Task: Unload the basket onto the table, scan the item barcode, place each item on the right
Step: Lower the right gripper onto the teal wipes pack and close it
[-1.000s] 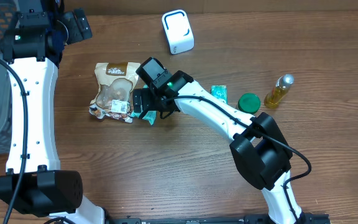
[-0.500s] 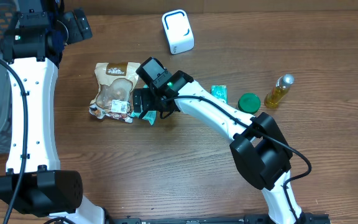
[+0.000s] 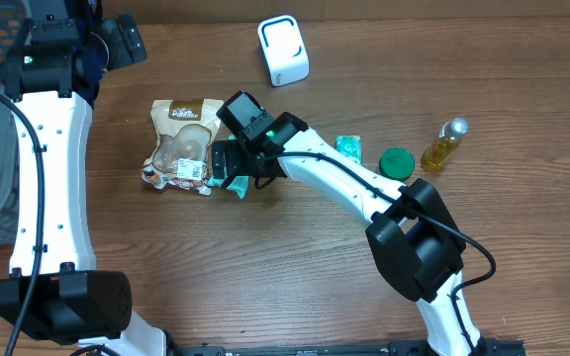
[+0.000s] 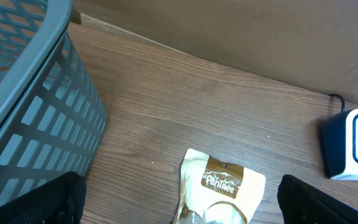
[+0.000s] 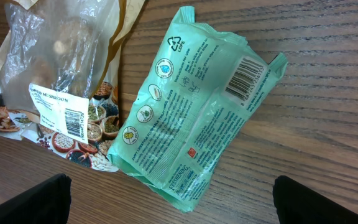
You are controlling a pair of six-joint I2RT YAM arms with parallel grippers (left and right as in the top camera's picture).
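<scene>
Left to right. Basket (image 4: pixel 23 106), far left. Left gripper (image 3: pixel 124 42), jaws spread and empty, is parked clear at the far side. Snack bag (image 3: pixel 180 138) has a brown label, apparently "Plantree", and a white sticker (image 5: pixel 58 109). Green packet (image 5: pixel 191 124), the likely item to scan, lies flat against the bag. Its barcode (image 5: pixel 248 78) faces up, presumably for reading; "FRESHENING" is legible. Right gripper (image 3: pixel 231 166) hovers over it, wide open, grasping nothing. Scanner (image 3: pixel 283 49) stands well apart; bottle (image 3: pixel 445 143), far right.

Right tool (image 3: pixel 218 164) hovers over green packet (image 3: pixel 237 185) beside snack bag (image 3: pixel 179 143).
</scene>
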